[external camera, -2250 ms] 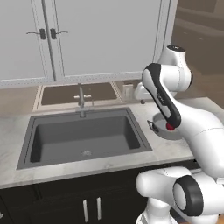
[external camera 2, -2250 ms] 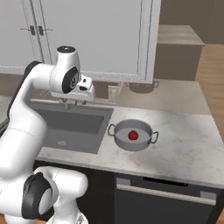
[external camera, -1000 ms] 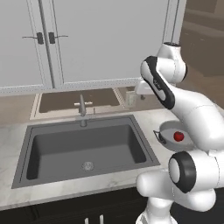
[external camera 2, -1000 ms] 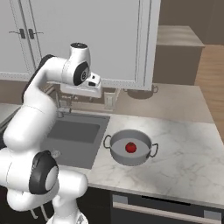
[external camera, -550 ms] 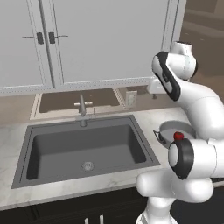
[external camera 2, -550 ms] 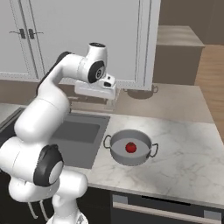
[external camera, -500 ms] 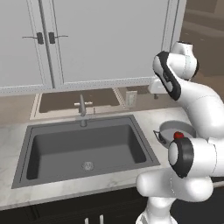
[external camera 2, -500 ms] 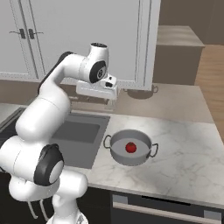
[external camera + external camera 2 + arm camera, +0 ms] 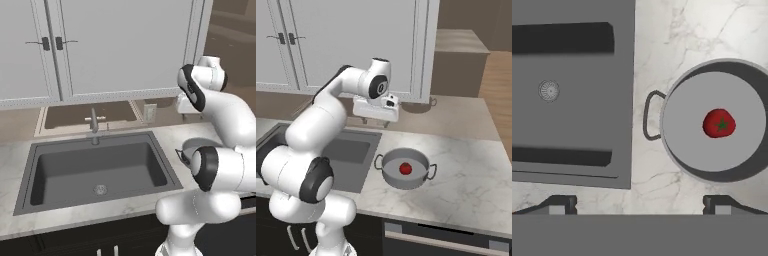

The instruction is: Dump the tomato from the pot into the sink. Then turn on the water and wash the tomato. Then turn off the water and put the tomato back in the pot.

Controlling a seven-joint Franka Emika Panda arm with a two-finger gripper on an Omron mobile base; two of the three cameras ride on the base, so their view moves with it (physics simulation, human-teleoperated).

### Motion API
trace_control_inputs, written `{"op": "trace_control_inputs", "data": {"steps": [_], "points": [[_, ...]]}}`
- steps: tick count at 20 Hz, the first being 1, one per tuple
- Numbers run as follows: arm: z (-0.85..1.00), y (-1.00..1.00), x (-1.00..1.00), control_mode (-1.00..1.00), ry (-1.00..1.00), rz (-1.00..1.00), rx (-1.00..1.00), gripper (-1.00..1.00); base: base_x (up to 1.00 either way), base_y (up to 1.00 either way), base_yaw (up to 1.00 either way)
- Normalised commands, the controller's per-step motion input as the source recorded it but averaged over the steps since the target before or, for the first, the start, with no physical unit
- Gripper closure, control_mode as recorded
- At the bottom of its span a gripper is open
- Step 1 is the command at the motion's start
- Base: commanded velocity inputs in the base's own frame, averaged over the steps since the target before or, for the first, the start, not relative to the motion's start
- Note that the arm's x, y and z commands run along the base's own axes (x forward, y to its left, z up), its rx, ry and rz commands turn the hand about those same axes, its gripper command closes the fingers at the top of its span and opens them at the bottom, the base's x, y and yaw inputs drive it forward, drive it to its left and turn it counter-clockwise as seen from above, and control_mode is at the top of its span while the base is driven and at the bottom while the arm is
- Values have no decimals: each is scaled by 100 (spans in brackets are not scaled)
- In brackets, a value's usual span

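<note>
Tomato (image 9: 719, 123) rests inside pot (image 9: 677, 145) on counter (image 9: 667, 45) beside sink (image 9: 572, 95); gripper (image 9: 376, 118) hovers above, jaws spread, empty.

Even, diffuse rendered lighting, moderately bright, no single obvious source. No glare or hot spots; the worktop (image 9: 466, 165) marble reads flat and matte. Shadows soft: dark bands along two inner walls of the sink (image 9: 572, 100) in the hand view, a shaded crescent inside the pot (image 9: 714, 122) rim, faint shading under the pot in the right base view. Both base views slightly soft, low-res, with mild blur on edges. Hand view sharper; tomato (image 9: 719, 123) crisp. No visible lens distortion; straight lines stay straight to the edges. Upper right background dimmer, brownish.
</note>
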Motion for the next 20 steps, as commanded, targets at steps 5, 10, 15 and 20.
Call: {"op": "trace_control_inputs", "data": {"steps": [5, 10, 15, 20], "points": [[-43, -10, 0, -100, 6, 0, -9, -100, 0, 0, 0], [-40, -6, 0, -100, 2, 0, -11, -100, 0, 0, 0], [-37, -7, 0, -100, 0, 0, -7, -100, 0, 0, 0], [-37, -4, 0, -100, 0, 0, -3, -100, 0, 0, 0]]}}
